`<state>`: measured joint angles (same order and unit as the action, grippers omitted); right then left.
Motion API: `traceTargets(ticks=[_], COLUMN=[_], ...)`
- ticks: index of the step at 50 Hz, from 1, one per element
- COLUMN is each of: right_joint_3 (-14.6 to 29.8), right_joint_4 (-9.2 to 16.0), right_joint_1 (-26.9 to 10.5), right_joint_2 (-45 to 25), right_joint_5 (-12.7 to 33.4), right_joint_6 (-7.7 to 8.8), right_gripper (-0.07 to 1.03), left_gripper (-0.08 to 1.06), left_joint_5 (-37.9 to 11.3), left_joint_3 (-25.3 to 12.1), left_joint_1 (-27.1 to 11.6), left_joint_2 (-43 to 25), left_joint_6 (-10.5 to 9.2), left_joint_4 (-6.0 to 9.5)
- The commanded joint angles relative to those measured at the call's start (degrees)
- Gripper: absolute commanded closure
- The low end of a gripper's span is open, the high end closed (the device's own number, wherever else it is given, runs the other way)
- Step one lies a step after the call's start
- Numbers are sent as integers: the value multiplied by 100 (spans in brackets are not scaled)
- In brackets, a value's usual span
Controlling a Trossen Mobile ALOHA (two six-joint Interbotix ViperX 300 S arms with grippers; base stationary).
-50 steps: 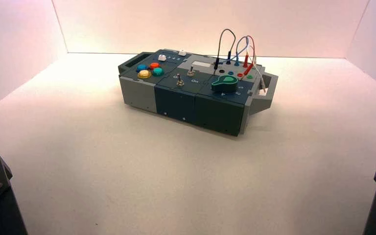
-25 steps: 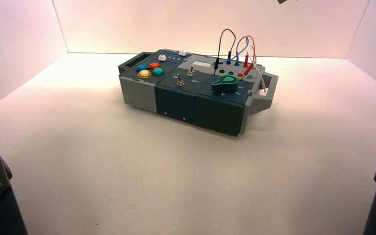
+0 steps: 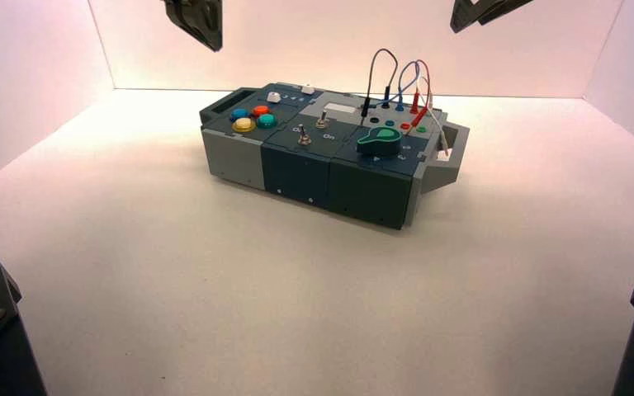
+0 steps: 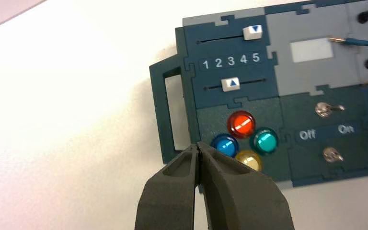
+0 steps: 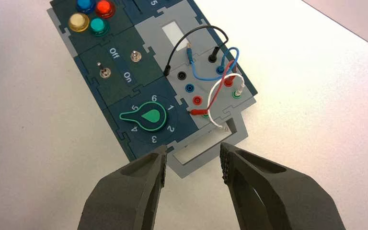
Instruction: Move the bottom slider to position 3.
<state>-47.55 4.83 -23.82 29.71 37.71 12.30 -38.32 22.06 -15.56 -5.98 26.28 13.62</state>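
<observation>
Left gripper: fingertips together, nothing between them; new in the high view since the previous frame, now above and beyond the box's left end. Just past its tips in the wrist view lie the blue button and red button, then the bottom slider, white, on the dark teal panel at the box's left end. Slider reads between 2 and 3, nearer position 3; box layout unchanged. Right gripper has come further into the high view, above and beyond the right end, fingers apart, empty. Inference: left is lining up; a short sideways nudge toward 3 should suffice, overshoot being the risk.
</observation>
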Motion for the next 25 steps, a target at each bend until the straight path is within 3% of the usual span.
traceTargets(ticks=[1,12,25], right_joint_3=[44,44,18], right_joint_4=[18,18,18], right_joint_1=[-35,-35,-35], right_joint_2=[-26,-141,-123], right_joint_5=[-132,-185,-246], right_joint_6=[35,18,0], right_gripper=[38,38,38], left_gripper=[101,101,101], left_joint_5=[26,220,650], left_joint_3=[-299,-527,-677], left_joint_1=[9,-35,-158], left_joint_2=[-114,-659,-1143], left_joint_6=[-97,-158,-149], left_joint_4=[132,466,475])
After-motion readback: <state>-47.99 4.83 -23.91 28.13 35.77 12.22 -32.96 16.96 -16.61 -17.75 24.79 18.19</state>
